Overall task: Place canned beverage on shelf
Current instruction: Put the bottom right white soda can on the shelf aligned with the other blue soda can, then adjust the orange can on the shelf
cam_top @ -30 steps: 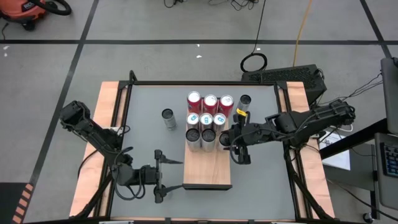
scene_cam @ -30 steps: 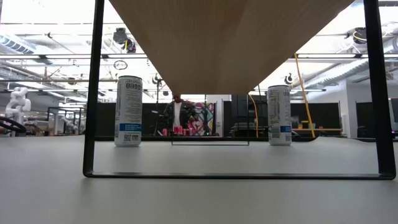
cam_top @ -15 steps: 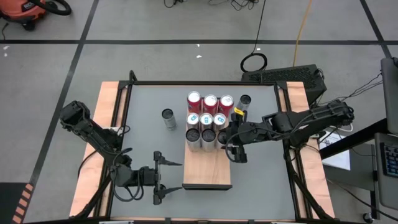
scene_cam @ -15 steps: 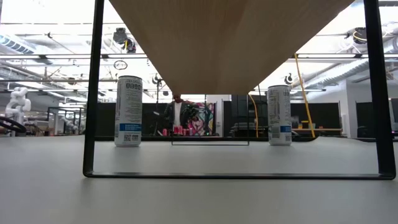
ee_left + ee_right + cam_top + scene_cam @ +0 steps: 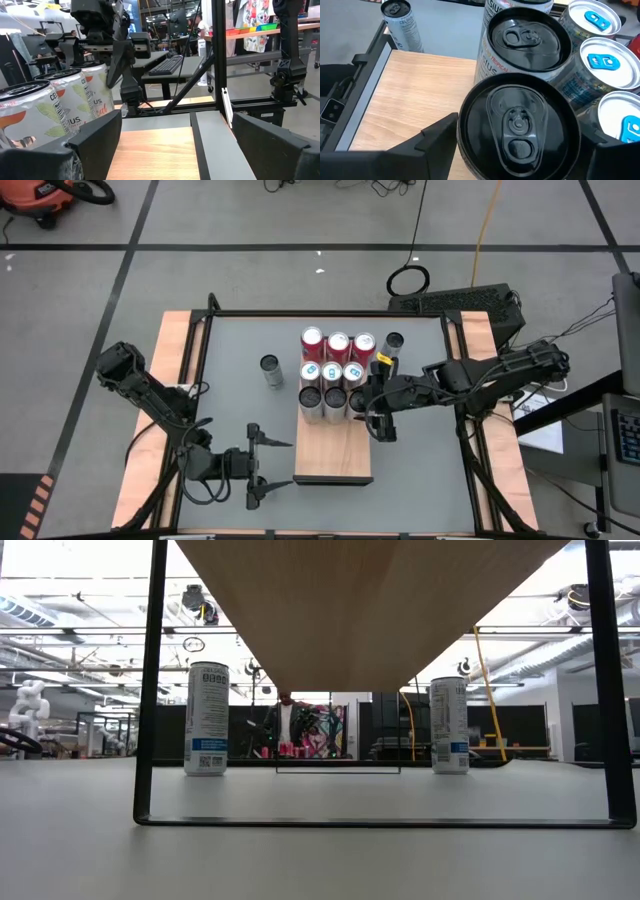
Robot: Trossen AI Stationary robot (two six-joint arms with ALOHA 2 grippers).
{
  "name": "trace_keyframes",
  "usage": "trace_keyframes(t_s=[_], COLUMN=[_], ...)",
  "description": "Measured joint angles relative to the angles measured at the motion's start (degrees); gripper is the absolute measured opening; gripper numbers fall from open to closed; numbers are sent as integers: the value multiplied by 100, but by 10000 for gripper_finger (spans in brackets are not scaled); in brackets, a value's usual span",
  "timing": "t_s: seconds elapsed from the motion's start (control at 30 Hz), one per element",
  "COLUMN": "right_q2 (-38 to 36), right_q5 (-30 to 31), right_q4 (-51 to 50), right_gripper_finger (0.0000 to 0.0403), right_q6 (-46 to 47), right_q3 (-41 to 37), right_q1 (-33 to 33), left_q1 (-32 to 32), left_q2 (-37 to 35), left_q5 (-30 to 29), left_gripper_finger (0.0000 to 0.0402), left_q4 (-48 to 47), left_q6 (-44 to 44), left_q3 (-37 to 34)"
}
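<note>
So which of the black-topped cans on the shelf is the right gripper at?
The third black-topped can, at the row's right end on the shelf; the right gripper straddles it, while the other two stand free.

Bright, even overhead light; near wrist-view edges blurred.

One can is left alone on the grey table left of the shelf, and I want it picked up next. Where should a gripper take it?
Grip the lone can around its upright side wall, coming level from its open left side with the left gripper; the shelf stands to its right.
</note>
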Motion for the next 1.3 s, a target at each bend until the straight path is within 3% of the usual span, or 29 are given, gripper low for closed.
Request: trace_keyframes(t_s=[0.13,0.47,0.73,0.97,1.13,1.3], right_q2=[0,-21,-312,-838,-1239,-1885], right_q5=[-4,141,198,1214,2056,2685], right_q4=[12,298,185,-640,-739,236], right_gripper_finger=[268,347,365,365,365,365], right_q6=[17,-62,47,297,749,1060], right_q3=[0,12,444,438,-415,-2016], right_q1=[-32,-57,163,699,951,1015], left_q1=[0,0,0,0,0,53], left_q2=[0,0,0,0,0,0], left_q5=[0,0,0,-2,-2,-66], left_gripper_finger=[374,374,374,374,374,374], left_q4=[3,5,-55,-291,-245,-248], left_q6=[1,6,10,-165,-175,-323], left_q3=[0,0,0,0,0,0])
